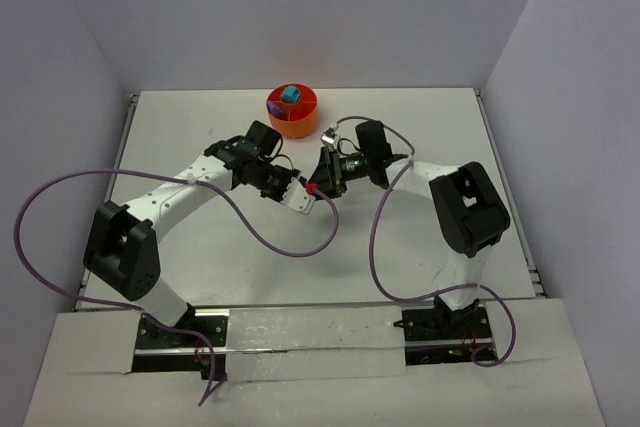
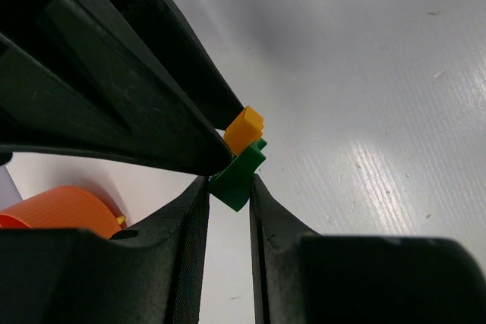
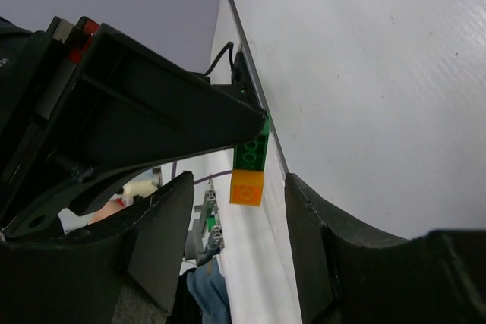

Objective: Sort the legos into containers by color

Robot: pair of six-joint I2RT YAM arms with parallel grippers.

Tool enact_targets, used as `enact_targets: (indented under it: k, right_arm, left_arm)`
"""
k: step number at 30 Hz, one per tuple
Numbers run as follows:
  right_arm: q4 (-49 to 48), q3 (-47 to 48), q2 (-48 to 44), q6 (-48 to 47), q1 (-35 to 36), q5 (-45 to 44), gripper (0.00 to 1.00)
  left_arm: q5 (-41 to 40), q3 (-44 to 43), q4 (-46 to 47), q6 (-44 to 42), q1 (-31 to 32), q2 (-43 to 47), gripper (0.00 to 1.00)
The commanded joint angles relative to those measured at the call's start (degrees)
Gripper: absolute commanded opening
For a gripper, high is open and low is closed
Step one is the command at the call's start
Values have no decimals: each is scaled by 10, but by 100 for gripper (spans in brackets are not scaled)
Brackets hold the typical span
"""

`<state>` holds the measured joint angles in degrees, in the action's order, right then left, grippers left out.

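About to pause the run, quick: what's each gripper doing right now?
Left gripper: closed on the green brick, with an orange brick stuck to it.
Right gripper: open, jaws either side of the orange brick, not gripping it.

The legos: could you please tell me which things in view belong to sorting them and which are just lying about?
Job in hand:
orange tub, teal lego and purple lego in it; green lego with orange lego stuck on, held by left gripper; right gripper.

Just lying about:
purple cables.
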<state>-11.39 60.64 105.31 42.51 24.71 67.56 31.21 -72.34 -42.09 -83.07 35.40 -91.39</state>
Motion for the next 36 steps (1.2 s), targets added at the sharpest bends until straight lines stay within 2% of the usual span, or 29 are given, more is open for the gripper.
enact_targets:
  k: [1,8,22,28,36]
  right_arm:
    - [11,37,7,-22,10,12,57]
    - [38,40,10,-43,11,6,39]
    - [72,38,-3,-71,4,20,27]
    - [61,36,-10,-68,-2,21,0]
    - [141,70,-29,-138,-23,18,0]
  left_arm:
    - [24,-31,10,0,4,14,0]
    - [22,-32,8,-3,4,11,0]
    - [15,-15,4,-29,3,14,0]
    - [11,-7,2,-40,4,16,0]
    - [3,25,1,-59,2,24,0]
